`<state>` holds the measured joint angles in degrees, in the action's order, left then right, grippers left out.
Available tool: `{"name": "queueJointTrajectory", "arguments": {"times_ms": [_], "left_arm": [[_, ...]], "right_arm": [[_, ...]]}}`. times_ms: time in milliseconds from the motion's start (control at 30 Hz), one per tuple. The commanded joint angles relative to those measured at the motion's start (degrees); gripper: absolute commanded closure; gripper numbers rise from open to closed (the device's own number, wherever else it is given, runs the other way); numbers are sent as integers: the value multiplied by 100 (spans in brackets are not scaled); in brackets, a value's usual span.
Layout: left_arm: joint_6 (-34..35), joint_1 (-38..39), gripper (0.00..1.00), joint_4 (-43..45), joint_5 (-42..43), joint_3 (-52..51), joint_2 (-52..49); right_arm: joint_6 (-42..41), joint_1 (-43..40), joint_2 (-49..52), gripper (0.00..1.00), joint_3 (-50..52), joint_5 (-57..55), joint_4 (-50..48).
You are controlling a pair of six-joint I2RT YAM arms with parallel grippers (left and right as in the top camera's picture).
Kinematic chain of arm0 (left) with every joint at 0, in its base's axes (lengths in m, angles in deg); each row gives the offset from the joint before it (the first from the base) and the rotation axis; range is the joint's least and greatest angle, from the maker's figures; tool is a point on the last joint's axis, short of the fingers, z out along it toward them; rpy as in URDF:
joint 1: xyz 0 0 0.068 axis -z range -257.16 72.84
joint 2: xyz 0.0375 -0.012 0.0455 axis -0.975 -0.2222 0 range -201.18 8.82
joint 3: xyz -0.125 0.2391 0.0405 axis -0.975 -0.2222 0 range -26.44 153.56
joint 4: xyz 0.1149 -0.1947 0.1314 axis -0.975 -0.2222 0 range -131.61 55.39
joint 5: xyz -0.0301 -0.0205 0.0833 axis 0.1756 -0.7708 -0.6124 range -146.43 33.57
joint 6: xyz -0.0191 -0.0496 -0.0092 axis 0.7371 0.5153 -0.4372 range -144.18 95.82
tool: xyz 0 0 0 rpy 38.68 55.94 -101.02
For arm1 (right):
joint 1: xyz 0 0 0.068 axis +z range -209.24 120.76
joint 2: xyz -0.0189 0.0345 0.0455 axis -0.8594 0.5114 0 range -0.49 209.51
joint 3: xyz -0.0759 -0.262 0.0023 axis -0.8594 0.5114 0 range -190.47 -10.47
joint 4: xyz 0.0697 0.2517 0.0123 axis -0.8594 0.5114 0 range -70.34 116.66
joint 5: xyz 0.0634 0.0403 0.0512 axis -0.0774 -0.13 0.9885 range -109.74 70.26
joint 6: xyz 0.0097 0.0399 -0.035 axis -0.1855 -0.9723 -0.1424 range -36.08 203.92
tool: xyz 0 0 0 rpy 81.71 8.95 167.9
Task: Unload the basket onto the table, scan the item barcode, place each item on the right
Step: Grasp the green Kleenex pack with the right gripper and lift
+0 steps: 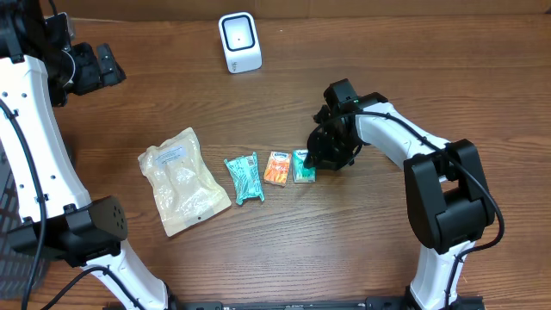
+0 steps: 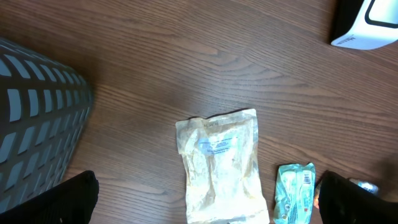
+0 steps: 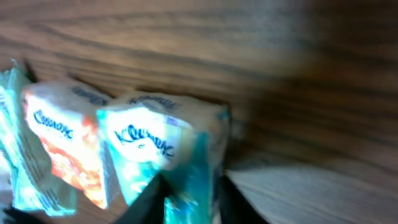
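On the surface (image 1: 362, 250), right gripper (image 1: 318, 162) has jaws pinched on the teal tissue pack (image 3: 149, 140) (left gripper (image 2: 202, 202) gapes empty), so next it's let go beside the orange pack.

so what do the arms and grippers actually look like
Both the left arm and right arm have smooth white shells between chunky black joint blocks, with thin black cables running alongside. The left gripper and right gripper are all black.
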<state>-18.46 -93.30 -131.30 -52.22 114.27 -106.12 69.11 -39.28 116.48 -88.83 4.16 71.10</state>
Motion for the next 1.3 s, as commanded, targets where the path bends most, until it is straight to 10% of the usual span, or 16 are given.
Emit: {"name": "queueJointTrajectory", "arguments": {"times_ms": [0, 300, 500, 633, 767, 900, 1033, 1267], "left_arm": [[-101, 4, 0, -11, -15, 0, -9], [-101, 20, 1, -11, -15, 0, -9], [-103, 20, 0, -11, -15, 0, -9], [-101, 20, 1, -11, -17, 0, -9], [-101, 20, 0, -11, -17, 0, -9], [-101, 20, 0, -11, -15, 0, -9], [-101, 20, 1, -11, -15, 0, -9], [-101, 22, 1, -11, -15, 0, -9]], "right_arm": [[-168, 22, -15, 89, 35, 22, -87], [144, 0, -28, 96, -352, -197, 4], [2494, 0, -28, 93, -562, -435, 83], [2846, -63, -28, 46, -691, -645, 114], [2177, -70, -28, 37, -918, -72, 177], [1609, 39, -26, 52, -876, 1093, 157], [782, 282, -20, 96, -691, 942, 197], [-793, 555, -17, 96, -214, -291, 48]]}}
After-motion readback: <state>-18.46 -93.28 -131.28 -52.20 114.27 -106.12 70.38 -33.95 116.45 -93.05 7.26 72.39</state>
